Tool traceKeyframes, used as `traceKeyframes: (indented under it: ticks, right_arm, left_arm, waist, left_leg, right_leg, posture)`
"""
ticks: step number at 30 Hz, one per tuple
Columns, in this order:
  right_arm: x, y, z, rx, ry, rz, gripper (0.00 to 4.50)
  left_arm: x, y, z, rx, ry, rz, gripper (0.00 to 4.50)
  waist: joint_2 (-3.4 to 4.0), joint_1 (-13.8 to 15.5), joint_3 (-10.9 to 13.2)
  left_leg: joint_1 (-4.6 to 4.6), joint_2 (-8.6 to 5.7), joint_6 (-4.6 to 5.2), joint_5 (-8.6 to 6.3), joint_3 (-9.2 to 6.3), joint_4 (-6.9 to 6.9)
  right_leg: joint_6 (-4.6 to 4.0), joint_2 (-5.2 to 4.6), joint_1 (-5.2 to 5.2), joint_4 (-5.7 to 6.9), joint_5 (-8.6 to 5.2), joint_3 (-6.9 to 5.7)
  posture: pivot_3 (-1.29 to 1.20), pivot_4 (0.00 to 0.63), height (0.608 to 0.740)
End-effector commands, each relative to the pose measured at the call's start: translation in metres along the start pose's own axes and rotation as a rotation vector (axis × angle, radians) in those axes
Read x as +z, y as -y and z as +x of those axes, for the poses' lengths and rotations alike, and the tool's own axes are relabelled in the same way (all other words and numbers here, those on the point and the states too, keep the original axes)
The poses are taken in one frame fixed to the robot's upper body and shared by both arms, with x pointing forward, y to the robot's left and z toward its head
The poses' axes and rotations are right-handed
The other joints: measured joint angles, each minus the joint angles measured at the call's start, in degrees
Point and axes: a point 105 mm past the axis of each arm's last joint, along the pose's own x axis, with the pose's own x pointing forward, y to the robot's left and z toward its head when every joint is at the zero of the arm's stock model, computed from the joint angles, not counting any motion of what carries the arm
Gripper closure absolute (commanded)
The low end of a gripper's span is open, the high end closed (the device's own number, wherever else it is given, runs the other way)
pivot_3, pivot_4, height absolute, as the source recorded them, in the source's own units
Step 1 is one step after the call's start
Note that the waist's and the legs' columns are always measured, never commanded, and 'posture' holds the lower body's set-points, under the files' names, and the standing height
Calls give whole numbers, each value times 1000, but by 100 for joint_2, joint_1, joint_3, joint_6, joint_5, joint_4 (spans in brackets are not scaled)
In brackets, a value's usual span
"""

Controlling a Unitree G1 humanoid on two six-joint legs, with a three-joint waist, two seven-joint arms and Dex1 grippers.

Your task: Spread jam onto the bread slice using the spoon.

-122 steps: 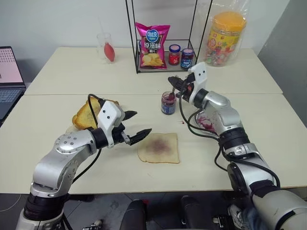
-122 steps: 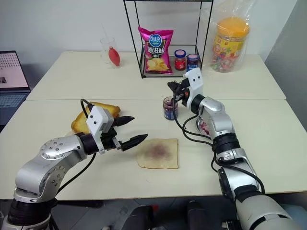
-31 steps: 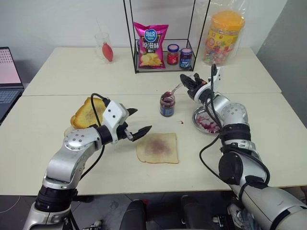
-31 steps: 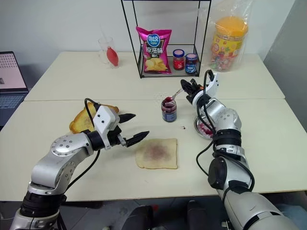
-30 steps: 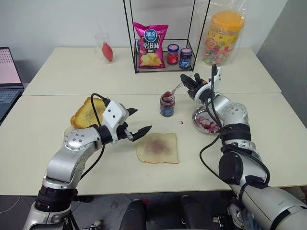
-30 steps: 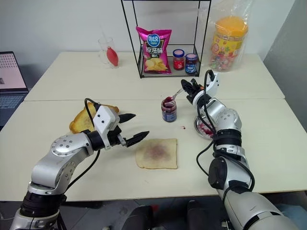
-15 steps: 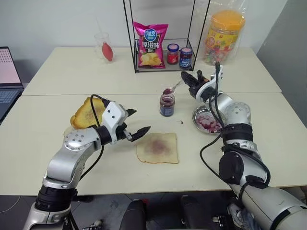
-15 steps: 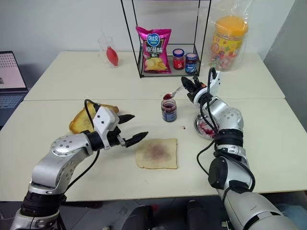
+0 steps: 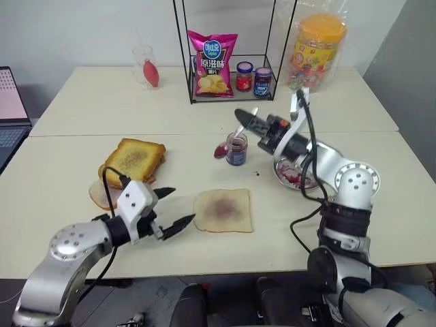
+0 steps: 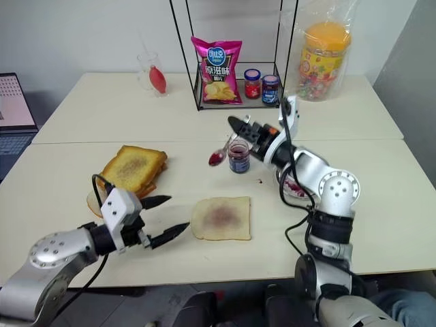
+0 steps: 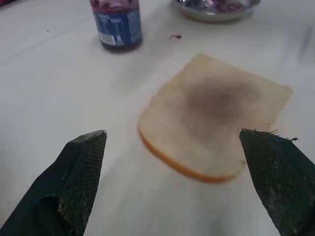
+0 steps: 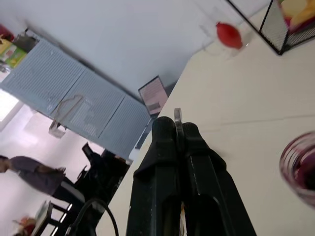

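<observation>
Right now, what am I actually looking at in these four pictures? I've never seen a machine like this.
It is a two-armed robot at a table. Two pictures come from cameras in its head, looking down over its arms; the other two come from a camera on each wrist.

The right gripper is shut on a spoon whose bowl carries red jam, held in the air beside an open jam jar. The left gripper is open and holds nothing.

On the table lie a bread slice with a faint purple smear, a stack of toast, a metal dish, and a wire rack with a chips bag.
</observation>
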Motion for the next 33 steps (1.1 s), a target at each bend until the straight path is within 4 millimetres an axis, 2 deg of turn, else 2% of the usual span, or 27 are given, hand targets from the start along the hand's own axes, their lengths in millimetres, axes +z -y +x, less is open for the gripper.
traceKeyframes:
  ticks: [1,4,9,14,20,27,29,33]
  right_arm:
    - [-34,-17,2,54,-86,-135,4450]
    - [-53,-11,4,38,-125,-211,4450]
    - [-76,3,9,16,-170,-298,4450]
    - [-85,12,8,-4,-176,-357,4450]
    - [-78,17,2,-36,-156,-471,4450]
    - [-63,16,-10,-57,-126,-516,4450]
    - [-54,8,-15,-43,-90,-449,4450]
    - [-55,-4,-13,2,-59,-255,4450]
  left_arm:
    - [1,6,-13,9,19,110,0]
    - [-10,9,-17,-7,-7,145,0]
    - [-11,3,-14,11,15,168,0]
    - [-11,3,-6,4,38,181,0]
    - [-8,5,0,-6,61,189,0]
    - [-6,3,3,3,74,201,0]
    - [-5,0,2,23,82,199,0]
    - [-6,-7,-2,61,81,196,0]
  waist:
    - [-3,-3,-3]
    - [-3,-3,-5]
    - [-17,15,-13]
    - [-23,15,-17]
    - [-24,19,-17]
    - [-25,25,-18]
    - [-25,25,-18]
    - [-26,17,-18]
  left_leg:
    - [0,2,1,0,0,0]
    - [3,3,0,0,3,-2]
    - [3,3,1,2,3,4]
    - [2,2,0,1,5,3]
    - [3,3,1,1,1,0]
    - [3,1,0,2,2,7]
    - [3,1,0,1,2,6]
    - [3,2,0,1,-1,5]
  right_leg:
    - [19,2,-1,0,-11,0]
    - [14,1,-2,-2,-15,2]
    - [17,1,-1,0,-15,2]
    - [21,1,0,-2,-14,2]
    - [20,1,-1,0,-14,-1]
    - [24,0,4,-1,-12,1]
    - [24,0,4,-1,-12,1]
    - [23,1,4,1,-12,0]
  posture:
    - [0,150,740]
    - [0,150,740]
    - [0,150,740]
    - [0,150,740]
    - [0,150,740]
    - [0,150,740]
    - [0,150,740]
    - [0,150,740]
